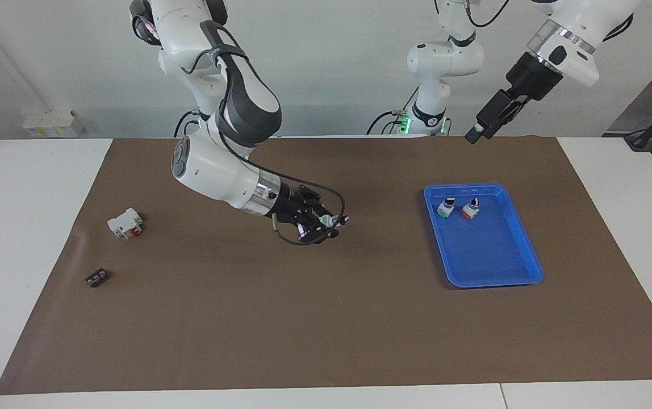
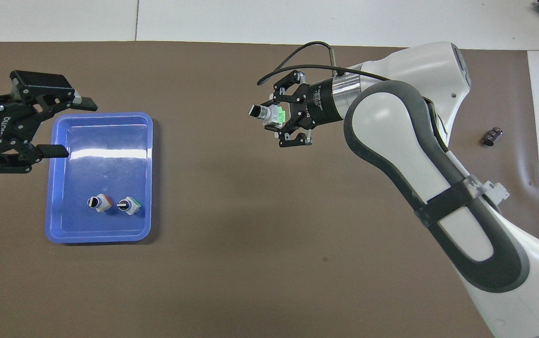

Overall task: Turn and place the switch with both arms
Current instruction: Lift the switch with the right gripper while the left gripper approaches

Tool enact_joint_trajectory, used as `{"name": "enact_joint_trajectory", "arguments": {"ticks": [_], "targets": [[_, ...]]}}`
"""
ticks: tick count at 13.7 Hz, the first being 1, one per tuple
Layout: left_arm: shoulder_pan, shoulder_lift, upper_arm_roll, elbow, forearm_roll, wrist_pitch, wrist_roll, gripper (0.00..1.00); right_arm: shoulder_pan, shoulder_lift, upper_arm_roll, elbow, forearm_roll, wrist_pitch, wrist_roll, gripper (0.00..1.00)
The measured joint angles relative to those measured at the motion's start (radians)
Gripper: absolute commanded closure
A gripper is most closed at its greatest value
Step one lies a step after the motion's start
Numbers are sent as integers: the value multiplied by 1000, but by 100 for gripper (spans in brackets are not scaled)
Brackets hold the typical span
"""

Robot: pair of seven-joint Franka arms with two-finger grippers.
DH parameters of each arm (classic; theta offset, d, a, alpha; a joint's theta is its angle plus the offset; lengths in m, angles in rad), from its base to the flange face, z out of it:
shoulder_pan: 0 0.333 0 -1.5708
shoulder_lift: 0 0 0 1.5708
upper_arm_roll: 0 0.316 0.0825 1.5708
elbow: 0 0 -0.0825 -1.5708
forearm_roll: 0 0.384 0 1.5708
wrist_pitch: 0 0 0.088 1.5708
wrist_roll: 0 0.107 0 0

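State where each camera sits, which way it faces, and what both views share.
Facing view: high across the table, looking at the robots; both arms show, the right gripper holding the switch over the brown mat.
Overhead view: above the robots' end, looking forward and down; left gripper open over the blue tray.
Shared: both grippers, switch, tray, mat.

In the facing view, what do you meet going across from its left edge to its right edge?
Small dark part → white boxy part with red → right gripper holding the switch → blue tray, with two small switches inside → left gripper, raised.
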Motion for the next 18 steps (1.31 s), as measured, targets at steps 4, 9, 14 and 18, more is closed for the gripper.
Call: {"name": "enact_joint_trajectory", "arguments": {"ticks": [4, 9, 14, 18], "targets": [[-32, 5, -13, -7, -1, 93, -458, 0, 1, -27, 88, 1, 25, 1, 51, 100], [-32, 8, -33, -47, 10, 150, -881, 0, 72, -28, 119, 0, 69, 99, 72, 100], [-33, -3, -55, -77, 7, 109, -1270, 22, 152, -28, 121, -3, 69, 199, 123, 100], [-31, -35, -52, -134, -74, 97, -1401, 51, 146, -28, 117, -5, 69, 199, 124, 100]]}}
